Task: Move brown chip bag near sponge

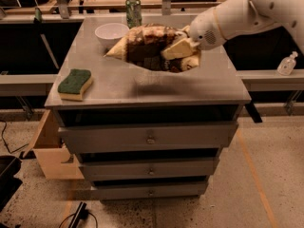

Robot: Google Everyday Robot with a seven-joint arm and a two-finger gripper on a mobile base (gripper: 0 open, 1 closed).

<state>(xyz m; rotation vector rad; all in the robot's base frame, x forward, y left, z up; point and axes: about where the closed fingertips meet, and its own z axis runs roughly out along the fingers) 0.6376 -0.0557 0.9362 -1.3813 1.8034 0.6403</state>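
- We see the hand [184, 55] over the middle-right of the tabletop [199, 89], at the end of the white arm [237, 18] that reaches in from the upper right.
- The hand's fingers are clamped on the right end of the brown chip bag [147, 46]; one tan finger lies across the bag's top face and the other sits behind the bag.
- The bag hangs clear of the tabletop, with its shadow [149, 80] on the surface underneath.
- The bag's long axis runs roughly left-right across the view. The gripped end is on the right, and the free tapered tan end points left, sitting just in front of the white bowl [111, 32].
- The bag lies close to level, broad face up.
- The sponge [75, 83] rests flat at the front-left corner of the tabletop, green side up, well apart from the bag's free end.
- The bowl sits at the back left, with a green can [133, 11] just behind it, near the back edge.
- A small clear bottle [287, 64] stands on the ledge to the right, off the tabletop.
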